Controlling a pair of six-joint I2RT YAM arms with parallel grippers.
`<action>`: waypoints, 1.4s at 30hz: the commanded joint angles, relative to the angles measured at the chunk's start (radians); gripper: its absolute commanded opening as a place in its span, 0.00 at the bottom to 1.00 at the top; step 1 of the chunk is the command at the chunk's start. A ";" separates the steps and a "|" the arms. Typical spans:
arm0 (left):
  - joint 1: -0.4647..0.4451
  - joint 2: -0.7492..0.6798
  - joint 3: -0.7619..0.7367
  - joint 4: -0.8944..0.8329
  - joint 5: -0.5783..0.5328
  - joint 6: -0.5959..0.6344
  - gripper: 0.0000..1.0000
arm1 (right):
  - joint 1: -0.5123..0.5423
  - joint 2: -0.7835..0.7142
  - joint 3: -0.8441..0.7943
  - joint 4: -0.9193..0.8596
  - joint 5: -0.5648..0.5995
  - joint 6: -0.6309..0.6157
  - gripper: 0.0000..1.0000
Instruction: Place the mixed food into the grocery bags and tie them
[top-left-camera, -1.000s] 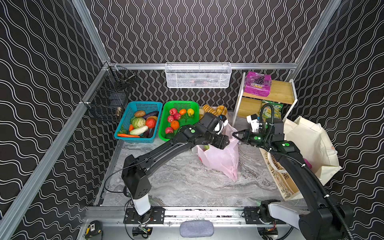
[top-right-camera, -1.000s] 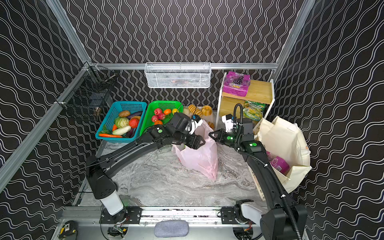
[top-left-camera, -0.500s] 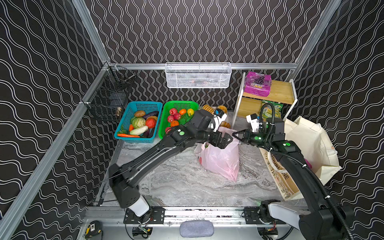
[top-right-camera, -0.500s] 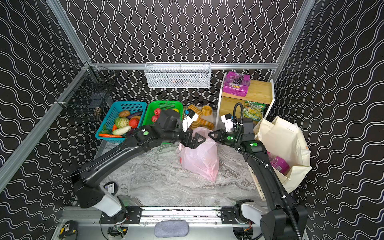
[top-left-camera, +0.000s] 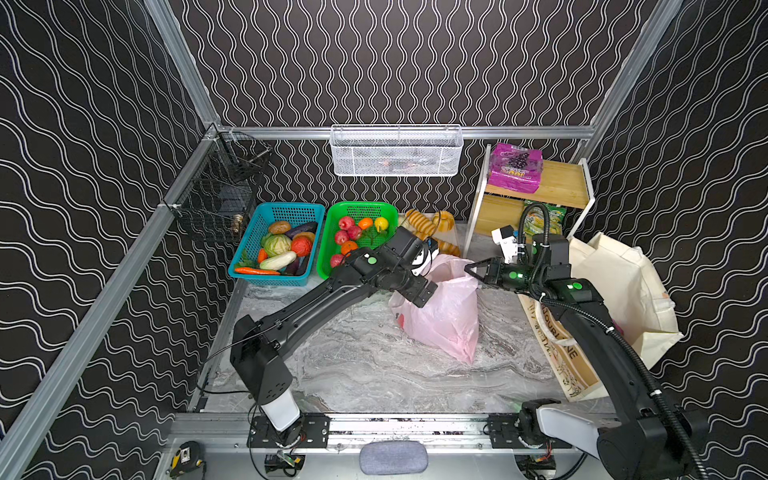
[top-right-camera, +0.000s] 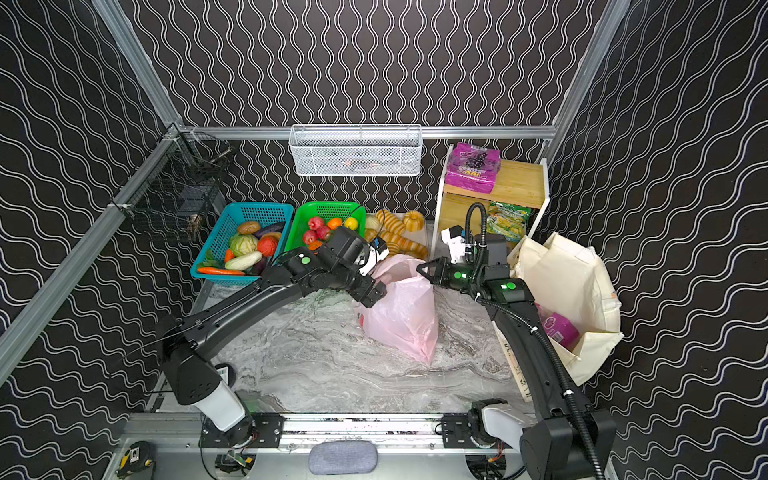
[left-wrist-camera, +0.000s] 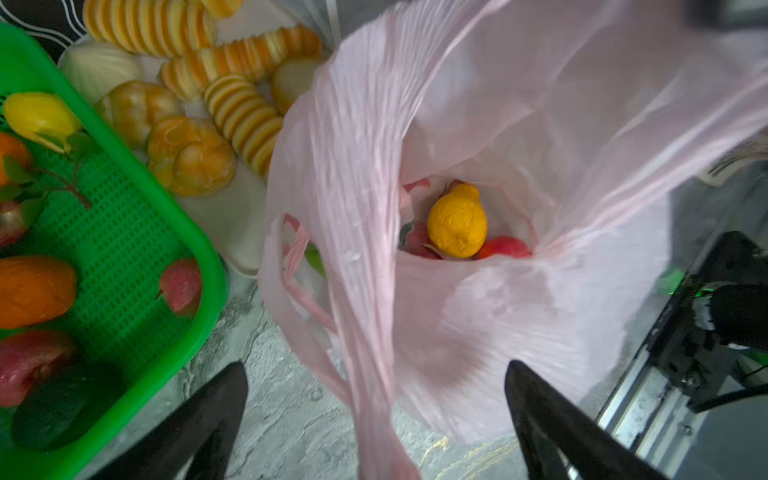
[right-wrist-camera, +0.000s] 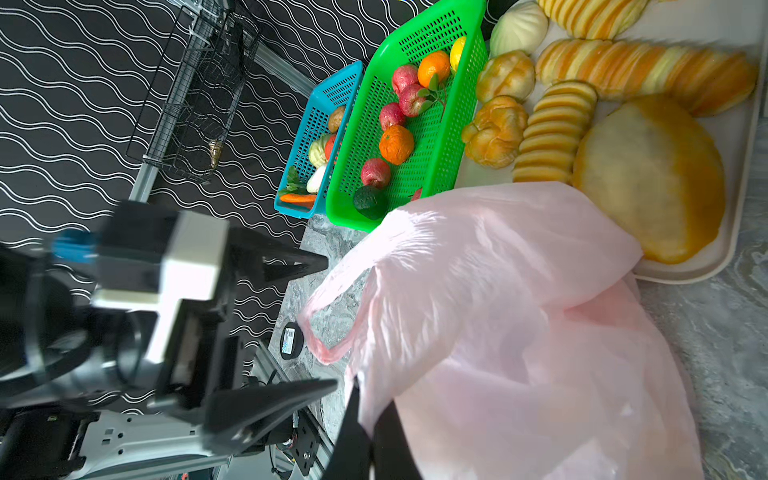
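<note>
My right jaws are pinched shut on the rim of the pink bag (top-left-camera: 444, 316), which stands mid-desk with its mouth pulled up and open. My left jaws hang wide and empty just above its near lip, with a band of film (left-wrist-camera: 370, 374) running between them unclamped. Down inside lies a yellow lemon (left-wrist-camera: 457, 226) on top of red fruit (left-wrist-camera: 505, 248). More fruit waits in the green basket (top-left-camera: 361, 205) just beside, so I judge the filling unfinished. To do it well I should close my left jaws on that band of film and draw the rim out. Pulling too hard might tear the rim from my right grip, which should hold steady tension meanwhile. The marbled grey desk (top-left-camera: 365, 357) looks smooth, so this thin bag would slide if nudged. Room is tight: the bread loaves (top-left-camera: 419, 220) sit close behind the bag and my right arm crowds its far side. The cream tote (top-left-camera: 615, 282) slumps at the desk's right edge, a purple packet (top-right-camera: 559, 328) inside it.
</note>
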 joint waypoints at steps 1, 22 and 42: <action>0.034 -0.034 -0.033 -0.010 0.003 0.013 0.88 | 0.000 -0.007 0.000 0.009 -0.007 0.006 0.00; 0.086 -0.143 -0.178 0.087 0.195 -0.022 0.00 | 0.000 -0.003 -0.010 -0.003 0.031 -0.009 0.00; 0.083 -0.430 0.031 0.026 0.607 -0.242 0.00 | 0.000 0.175 0.255 -0.160 -0.083 -0.272 0.10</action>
